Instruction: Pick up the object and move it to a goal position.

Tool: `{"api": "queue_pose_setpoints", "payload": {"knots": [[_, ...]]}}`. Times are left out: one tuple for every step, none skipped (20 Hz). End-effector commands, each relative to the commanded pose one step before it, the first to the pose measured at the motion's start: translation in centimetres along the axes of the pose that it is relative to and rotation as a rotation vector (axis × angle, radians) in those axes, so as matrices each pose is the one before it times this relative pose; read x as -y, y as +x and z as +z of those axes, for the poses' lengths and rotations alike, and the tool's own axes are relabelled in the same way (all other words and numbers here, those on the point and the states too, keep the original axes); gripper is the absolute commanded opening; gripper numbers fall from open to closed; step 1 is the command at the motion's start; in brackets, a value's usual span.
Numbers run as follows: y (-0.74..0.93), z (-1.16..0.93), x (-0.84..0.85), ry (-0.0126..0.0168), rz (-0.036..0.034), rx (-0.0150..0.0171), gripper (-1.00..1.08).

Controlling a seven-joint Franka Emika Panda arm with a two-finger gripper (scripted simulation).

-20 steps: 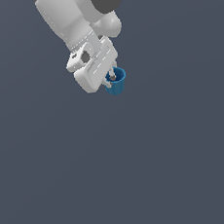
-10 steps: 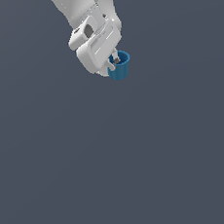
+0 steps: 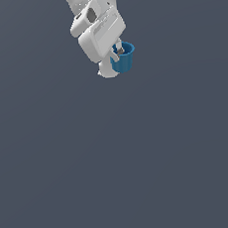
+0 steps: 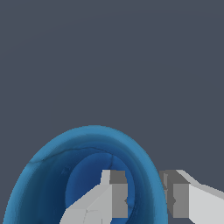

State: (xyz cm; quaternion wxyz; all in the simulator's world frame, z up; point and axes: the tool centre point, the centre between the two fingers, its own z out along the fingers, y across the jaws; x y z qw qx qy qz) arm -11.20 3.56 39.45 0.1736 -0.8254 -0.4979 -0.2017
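Note:
The object is a small blue cup [image 3: 125, 59] with a hollow inside and a thin rim, held up near the top of the exterior view. My white gripper [image 3: 117, 52] is shut on its rim: one finger sits inside the cup, the other outside its wall. In the wrist view the blue cup [image 4: 52, 175] fills the lower left of the picture and its wall passes between the two grey pads at my gripper [image 4: 146, 199]. The arm's white hand [image 3: 100, 35] stands above the cup and toward the exterior view's left.
A plain dark grey surface [image 3: 120, 175] lies all around. No other objects or goal marker show in either view.
The gripper has carried the cup upward and slightly toward the exterior view's right. The hand has tilted more, and the hold on the rim is unchanged.

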Motion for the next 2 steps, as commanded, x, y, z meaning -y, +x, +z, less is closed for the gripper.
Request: {"api": "queue_pose_setpoints", "payload": {"knots": [[0.12,-0.269,0.14,-0.00089,0.00061,-0.00004,-1.0],[-0.007,0.004,-0.016,0.00012,0.00049,0.00048,-1.0]]}}
